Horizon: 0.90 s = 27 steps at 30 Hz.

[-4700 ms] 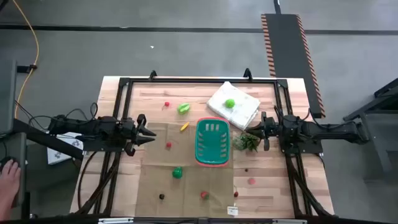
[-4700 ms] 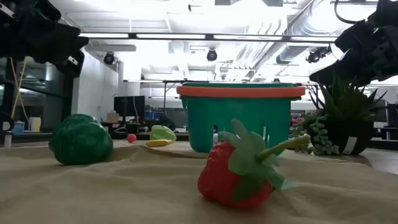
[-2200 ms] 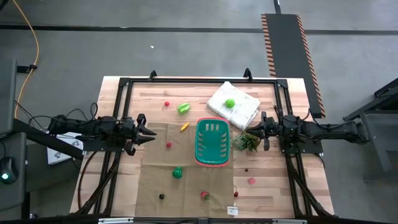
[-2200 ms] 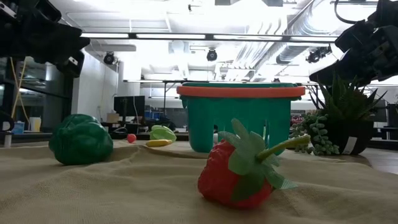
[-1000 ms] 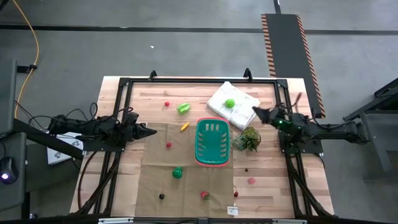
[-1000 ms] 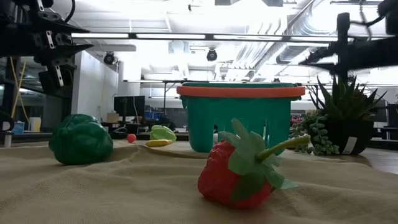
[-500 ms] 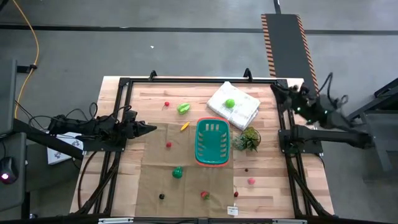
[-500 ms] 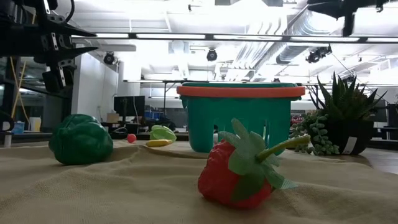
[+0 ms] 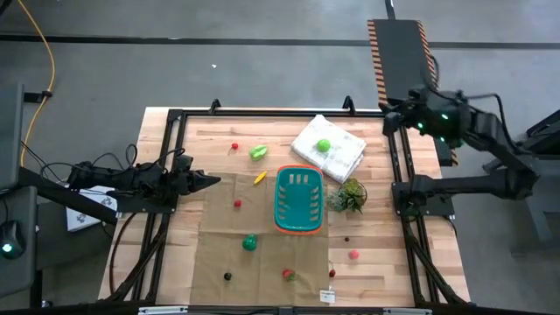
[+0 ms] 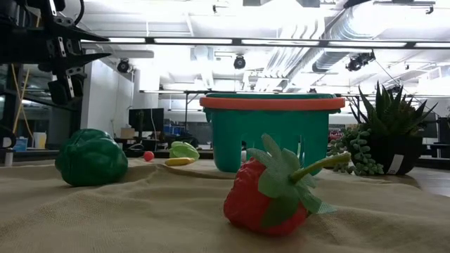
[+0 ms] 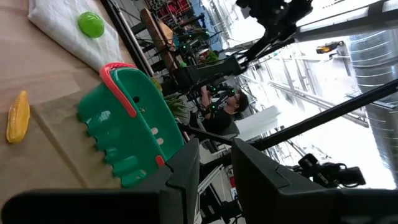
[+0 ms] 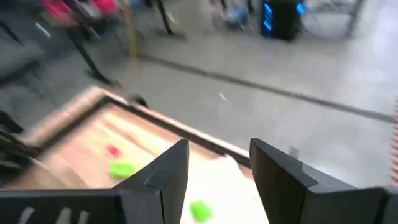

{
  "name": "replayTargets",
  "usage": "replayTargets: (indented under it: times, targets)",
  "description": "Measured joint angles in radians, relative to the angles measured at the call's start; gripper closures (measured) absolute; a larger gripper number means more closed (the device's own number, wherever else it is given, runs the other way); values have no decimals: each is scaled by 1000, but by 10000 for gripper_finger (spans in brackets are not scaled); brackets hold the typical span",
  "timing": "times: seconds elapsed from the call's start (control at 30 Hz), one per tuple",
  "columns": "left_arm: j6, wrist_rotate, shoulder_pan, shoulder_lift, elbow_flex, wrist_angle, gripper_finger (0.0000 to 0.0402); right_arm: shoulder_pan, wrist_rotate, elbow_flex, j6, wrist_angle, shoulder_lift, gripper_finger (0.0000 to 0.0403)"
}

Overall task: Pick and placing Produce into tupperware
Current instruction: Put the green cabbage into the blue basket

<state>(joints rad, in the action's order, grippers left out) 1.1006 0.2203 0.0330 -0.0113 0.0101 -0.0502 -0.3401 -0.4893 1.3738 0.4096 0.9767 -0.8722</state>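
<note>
Teal tupperware (image 9: 299, 201) sits empty; my right gripper (image 9: 391, 114) hangs parted, holding nothing, above the bench's far corner, next reaching for produce.

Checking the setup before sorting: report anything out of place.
One small green piece lies on the white cloth bundle rather than on the table. The basket stands upright. Otherwise nothing stands out.

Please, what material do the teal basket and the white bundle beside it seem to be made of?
The basket looks like molded plastic: smooth, uniformly teal walls with clean-cut slots and a pink-red rim. The white bundle looks like soft cloth, matte and rumpled into folds, though paper cannot be ruled out.
</note>
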Motion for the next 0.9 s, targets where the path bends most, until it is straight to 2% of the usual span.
replayTargets:
  times: [0.07,0.2,0.43,0.7,0.9]
  targets:
    - [0,0,0,0,0,0,318,-36,39,71,-9,81,-71,242]
    - [0,0,0,0,0,0,318,-132,188,160,-31,181,-196,242]
    - [0,-1,0,0,0,0,318,-300,444,182,-66,222,-349,242]
    - [0,-3,0,0,0,0,318,-399,475,182,-67,232,-504,242]
    - [0,-3,0,0,0,0,318,-409,475,182,-70,232,-633,242]
